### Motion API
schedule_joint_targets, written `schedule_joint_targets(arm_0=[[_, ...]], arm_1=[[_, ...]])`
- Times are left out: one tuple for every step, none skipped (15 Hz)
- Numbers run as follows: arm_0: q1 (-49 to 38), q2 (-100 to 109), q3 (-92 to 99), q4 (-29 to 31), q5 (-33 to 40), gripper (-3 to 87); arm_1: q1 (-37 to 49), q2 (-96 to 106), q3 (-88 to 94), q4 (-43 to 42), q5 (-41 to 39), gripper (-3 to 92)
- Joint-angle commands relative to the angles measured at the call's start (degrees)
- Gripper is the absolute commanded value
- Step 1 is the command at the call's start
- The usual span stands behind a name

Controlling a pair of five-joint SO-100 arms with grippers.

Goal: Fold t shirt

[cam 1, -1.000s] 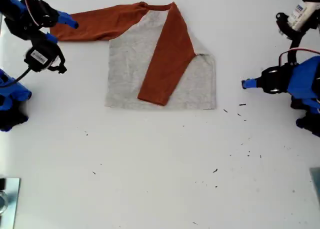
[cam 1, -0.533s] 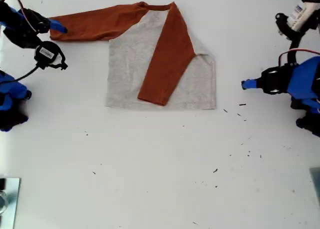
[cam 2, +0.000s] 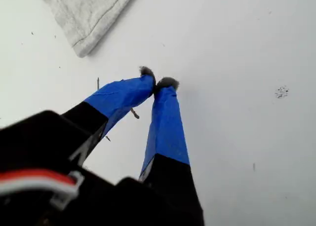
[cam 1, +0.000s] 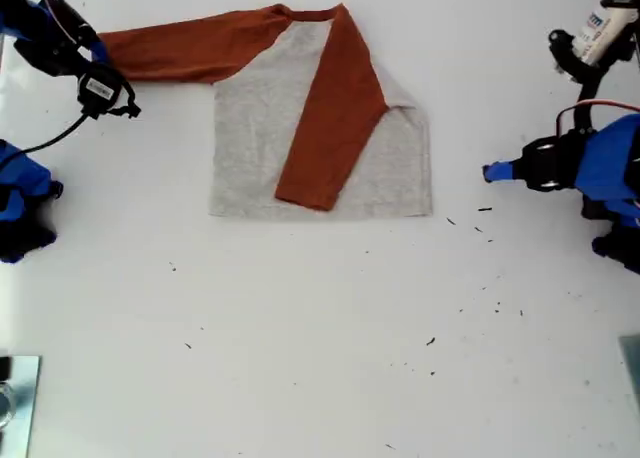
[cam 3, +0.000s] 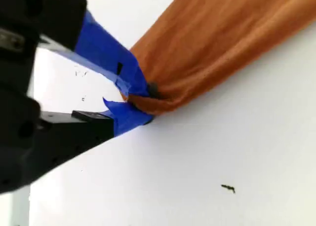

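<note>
Exterior view: the t shirt lies flat on the white surface, grey body down, one rust-orange sleeve folded diagonally across it, the other sleeve stretched straight out toward the exterior view's left. At that sleeve's cuff, my second gripper has its fingers clenched on the bunched orange fabric, its arm reaching in low from beyond the cuff. On the shirt's opposite side, well apart from the hem, my first gripper points toward the shirt with its fingers pressed together, grasping nothing, above bare surface near a grey corner of the shirt.
</note>
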Motion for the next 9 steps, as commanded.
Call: schedule_joint_targets(arm_0=[[2.55,8.44,-1.58,3.43,-0.09,-0.3],[5.89,15.03,-2.11,5.71,-0.97,-0.3],[10.37,21.8,-3.6,8.35,-2.29,-0.4],[16.26,27.51,-5.98,10.11,-4.22,-0.4],[23.29,29.79,-9.84,11.25,-6.42,-0.4],[30.85,29.44,-13.62,10.63,-9.4,-0.4],[38.14,26.19,-17.31,8.35,-11.69,-0.4],[44.65,20.3,-21.88,5.63,-12.74,-0.4],[50.45,12.39,-28.39,3.43,-12.66,-0.4]], arm_1=[[-0.79,0.88,2.9,0.53,0.97,3.5],[-0.79,0.88,2.99,0.53,1.05,3.5],[-0.62,0.88,2.99,0.53,1.05,3.5],[-0.53,0.88,2.99,0.53,1.05,3.5],[-0.26,0.88,3.08,0.53,1.05,3.5],[0.09,0.88,3.08,0.53,1.05,3.5],[0.44,0.88,3.08,0.44,1.05,3.5],[0.7,0.88,3.16,0.44,1.05,3.5],[0.79,0.88,3.16,0.44,1.14,3.5]])
